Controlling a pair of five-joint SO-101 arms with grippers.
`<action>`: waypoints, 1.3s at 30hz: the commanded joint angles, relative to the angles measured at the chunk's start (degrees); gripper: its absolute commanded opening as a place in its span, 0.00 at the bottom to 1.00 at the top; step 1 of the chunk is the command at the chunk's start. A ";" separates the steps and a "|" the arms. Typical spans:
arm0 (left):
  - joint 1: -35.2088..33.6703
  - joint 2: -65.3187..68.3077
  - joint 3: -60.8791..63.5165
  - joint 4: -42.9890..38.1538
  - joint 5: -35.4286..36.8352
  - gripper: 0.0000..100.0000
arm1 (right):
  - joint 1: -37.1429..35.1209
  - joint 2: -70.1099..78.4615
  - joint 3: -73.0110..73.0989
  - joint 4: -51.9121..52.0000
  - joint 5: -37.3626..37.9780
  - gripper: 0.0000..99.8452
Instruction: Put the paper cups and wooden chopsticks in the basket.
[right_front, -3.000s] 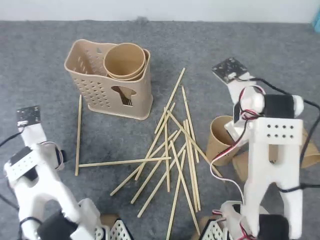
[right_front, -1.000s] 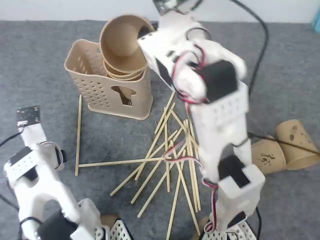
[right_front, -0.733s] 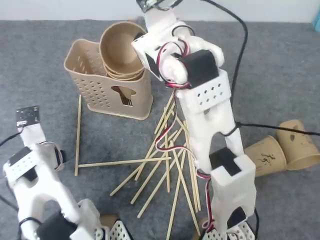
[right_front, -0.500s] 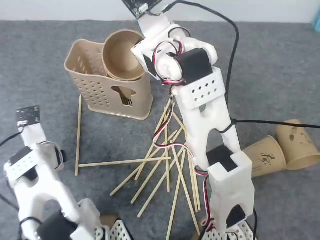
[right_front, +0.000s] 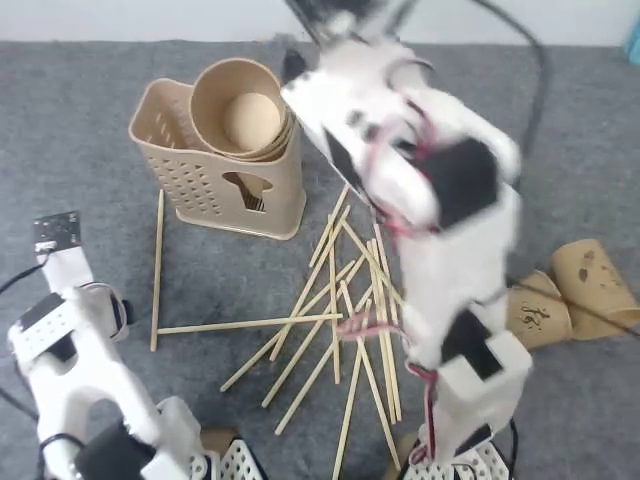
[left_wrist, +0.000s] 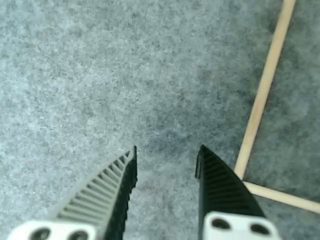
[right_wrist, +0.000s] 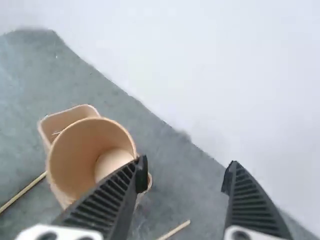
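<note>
Grey carpet (left_wrist: 100, 75): our left gripper (left_wrist: 168, 148) gapes empty, a chopstick (left_wrist: 262, 100) beside one finger; our right gripper (right_wrist: 187, 162) gapes empty beside the cups (right_wrist: 85, 150).

The white blocky plastic left arm (right_front: 70, 370) and right arm (right_front: 455, 265) carry black motors, the right also red and black cables, and the left claw (left_wrist: 168, 148) and right claw (right_wrist: 188, 161) have dark ribbed fingers.
</note>
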 joint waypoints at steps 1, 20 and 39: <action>0.53 -2.20 -0.13 -0.97 -0.09 0.19 | -0.66 -6.55 -2.29 8.40 0.70 0.20; 0.53 -2.20 -0.13 -0.97 -0.09 0.19 | -5.32 -15.34 39.74 -0.13 -1.32 0.01; 0.53 -2.20 -0.13 -0.97 -0.09 0.19 | -6.20 -17.36 50.55 -25.80 -0.79 0.01</action>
